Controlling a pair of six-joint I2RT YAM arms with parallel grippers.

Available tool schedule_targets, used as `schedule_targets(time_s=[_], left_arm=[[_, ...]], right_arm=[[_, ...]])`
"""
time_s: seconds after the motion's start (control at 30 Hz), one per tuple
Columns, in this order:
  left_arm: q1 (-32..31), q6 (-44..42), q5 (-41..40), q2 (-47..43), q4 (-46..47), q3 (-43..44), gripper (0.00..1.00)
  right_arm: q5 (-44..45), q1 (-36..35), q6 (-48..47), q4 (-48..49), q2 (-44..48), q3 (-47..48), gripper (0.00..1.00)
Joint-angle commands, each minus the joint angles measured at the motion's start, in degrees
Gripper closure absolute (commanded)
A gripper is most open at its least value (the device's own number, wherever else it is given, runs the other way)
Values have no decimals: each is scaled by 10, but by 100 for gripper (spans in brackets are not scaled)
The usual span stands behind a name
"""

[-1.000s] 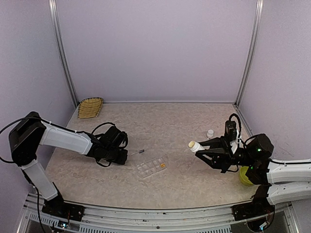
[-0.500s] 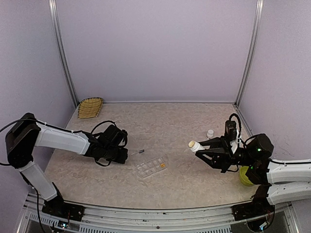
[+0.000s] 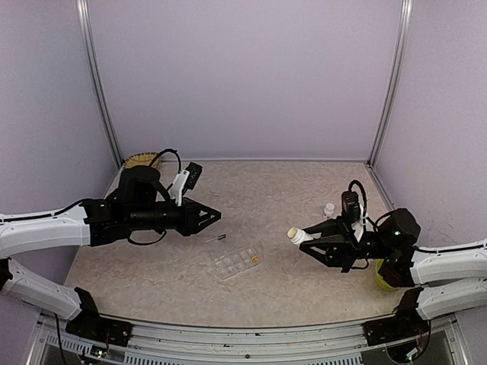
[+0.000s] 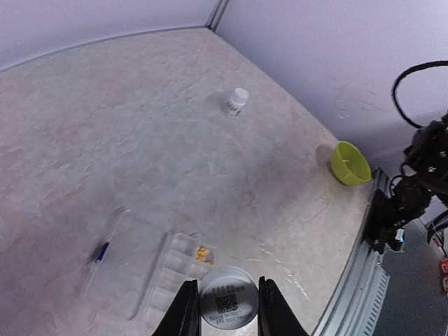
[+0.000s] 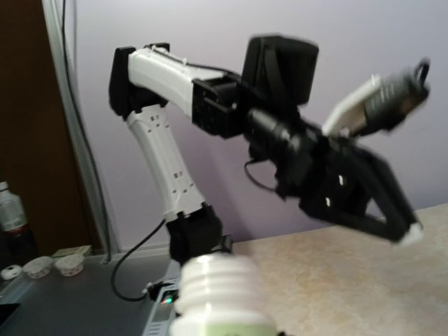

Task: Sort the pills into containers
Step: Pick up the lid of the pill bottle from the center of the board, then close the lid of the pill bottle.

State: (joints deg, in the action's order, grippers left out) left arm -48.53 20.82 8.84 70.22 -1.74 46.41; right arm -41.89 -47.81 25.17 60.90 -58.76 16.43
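Note:
The containers are the cells of a clear flat organizer box [image 3: 238,261] [image 4: 164,273] lying mid-table. One end cell holds a small heap of orange-yellow pills [image 3: 255,259] [image 4: 203,253]. My left gripper [image 3: 217,216] [image 4: 225,294] hangs above and left of the box, shut on a small white round cap [image 4: 225,306] with a printed code. To the right of the box, my right gripper [image 3: 310,239] is shut on an open white bottle [image 3: 295,234] [image 5: 220,294], held tilted with its mouth toward the box. The right wrist view shows the bottle's threaded neck, with my left arm beyond it; the fingers are hidden.
A second white bottle [image 3: 329,209] [image 4: 237,102] stands at the back right. A yellow-green bowl [image 3: 384,276] [image 4: 351,163] sits by the right arm. A thin blue-tipped tool [image 3: 216,239] [image 4: 102,250] lies left of the box. A woven basket [image 3: 141,160] shows behind the left arm.
My left arm has lifted off the table and swung up and right, carrying the cap. My right gripper has shifted the bottle slightly left and down.

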Motion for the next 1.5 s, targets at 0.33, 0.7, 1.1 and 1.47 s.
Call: schedule_targets(time_s=[0.33,0.7,1.1,1.47], left_arm=[[-78,36,143,45,154,55,82],[-121,60,150,67,225,78,82],[-142,60,177,95,230,103,81],[-145,54,164,111,216,116,81]], right_arm=[[3,-25,16,37,-85,60,98],[35,-37,-11,28,-95,64,98],[53,-37,-19,12,-84,62,98],[54,-38,-22,-2,-87,71,98]])
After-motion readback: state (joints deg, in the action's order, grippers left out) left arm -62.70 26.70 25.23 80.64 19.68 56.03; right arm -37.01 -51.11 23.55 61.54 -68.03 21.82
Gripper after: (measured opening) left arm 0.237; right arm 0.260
